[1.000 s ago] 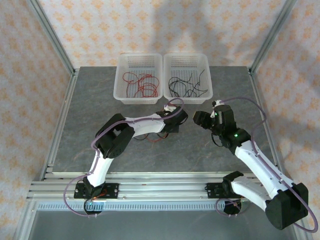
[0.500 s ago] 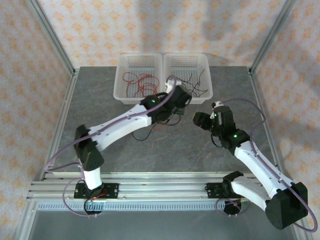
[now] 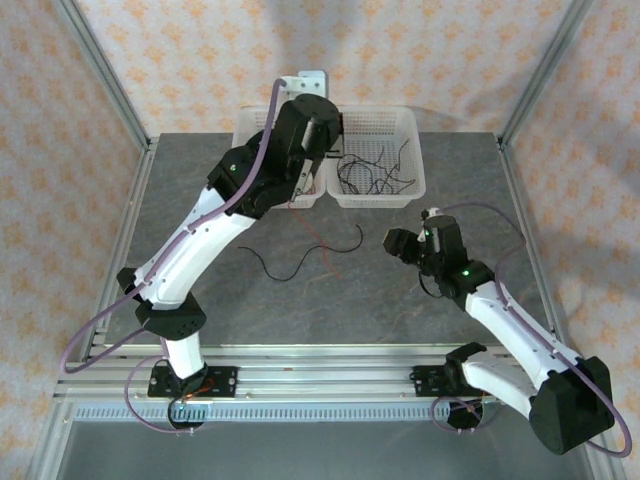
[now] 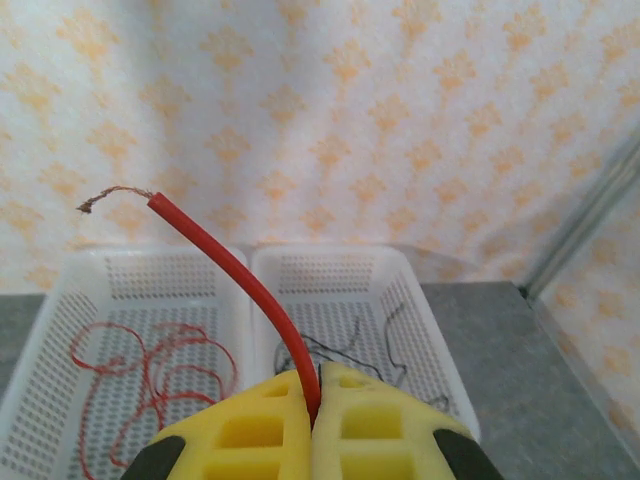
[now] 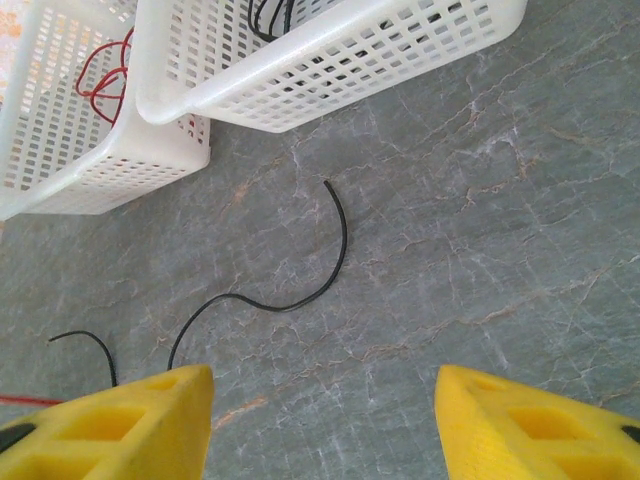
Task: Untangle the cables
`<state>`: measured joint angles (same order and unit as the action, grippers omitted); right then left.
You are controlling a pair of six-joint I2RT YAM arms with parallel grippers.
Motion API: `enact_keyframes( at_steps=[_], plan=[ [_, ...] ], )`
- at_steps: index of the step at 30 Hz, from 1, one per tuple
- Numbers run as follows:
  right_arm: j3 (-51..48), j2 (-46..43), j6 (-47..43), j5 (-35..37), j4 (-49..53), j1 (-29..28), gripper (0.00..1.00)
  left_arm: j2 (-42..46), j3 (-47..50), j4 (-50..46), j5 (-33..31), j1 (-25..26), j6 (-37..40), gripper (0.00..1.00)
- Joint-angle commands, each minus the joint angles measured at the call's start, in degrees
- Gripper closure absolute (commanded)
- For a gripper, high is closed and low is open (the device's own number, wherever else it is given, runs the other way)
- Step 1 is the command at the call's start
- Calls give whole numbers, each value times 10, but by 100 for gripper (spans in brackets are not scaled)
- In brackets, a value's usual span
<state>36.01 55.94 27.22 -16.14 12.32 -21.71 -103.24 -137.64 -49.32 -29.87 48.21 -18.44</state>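
My left gripper (image 3: 318,135) is raised high over the two baskets, shut (image 4: 313,400) on a red cable (image 4: 230,268) near its frayed end. The rest of that red cable (image 3: 312,232) hangs down to the table. A loose black cable (image 3: 300,270) lies curved on the grey table, also seen as the black cable (image 5: 300,295) just ahead of my right gripper (image 5: 325,420). The right gripper (image 3: 392,240) stands open and empty low over the table. The left basket (image 4: 60,330) holds several red cables (image 4: 150,370); the right basket (image 4: 420,330) holds black cables (image 4: 345,350).
The white baskets (image 3: 243,150) (image 3: 415,150) stand side by side at the table's back edge. The other end of the loose black cable lies left of the right gripper. Metal frame posts (image 3: 110,90) rise at the back corners.
The left arm has stretched out and lifted from the table centre up over the baskets, pulling the red cable away from the black one. The right arm has barely moved.
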Motion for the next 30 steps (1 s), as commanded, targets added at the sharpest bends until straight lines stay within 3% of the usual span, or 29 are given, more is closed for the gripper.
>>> enact_keyframes(
  at_steps=[1, 9, 19, 30],
  plan=[
    [-10, 2, 19, -8, -26, -9, 40, 7, -5, 60, -47, -9, 81, 100],
    [-12, 13, 34, 1, -41, -37, 40, 51, 100, 336, -104, -34, 258, 100],
    [3, 32, 30, 13, -36, -42, 40, 22, 101, 593, -127, -43, 485, 100],
    [20, 58, 21, 24, -29, -42, 41, -100, 78, 726, -94, -126, 560, 100]
  ],
)
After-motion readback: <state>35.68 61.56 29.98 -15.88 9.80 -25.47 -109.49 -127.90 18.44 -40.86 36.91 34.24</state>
